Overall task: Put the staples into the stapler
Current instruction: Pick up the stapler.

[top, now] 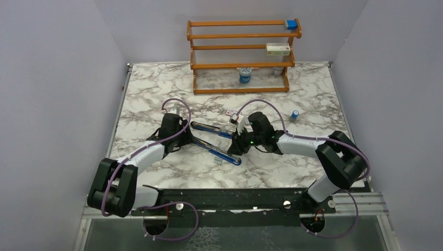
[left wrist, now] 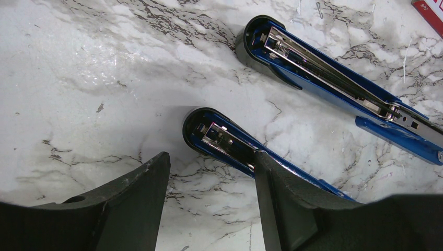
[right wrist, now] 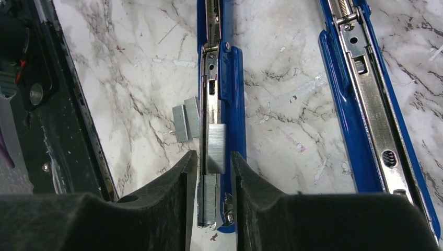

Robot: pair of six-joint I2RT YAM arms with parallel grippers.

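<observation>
The right pincer (right wrist: 213,157) stands narrowly parted. Its fingers straddle a strip of staples (right wrist: 216,149) that lies in the metal channel of a stapler (right wrist: 236,89). A gap shows on either side of the strip, so nothing is gripped. Two more short strips (right wrist: 186,121) lie on the marble bench (right wrist: 141,78), just left of the channel.

The left pincer (left wrist: 210,157) gapes wide, with mostly bare marble between its fingers. Its right finger overlaps one of the two staplers near that stapler's rounded end; whether it touches, I cannot tell. At the upper right of the left wrist view, a red box corner (left wrist: 431,10) carries white lettering too small to read.

From above, both arms lie low and bent at the elbow. They meet at frame centre over the two staplers, which lie open side by side.
</observation>
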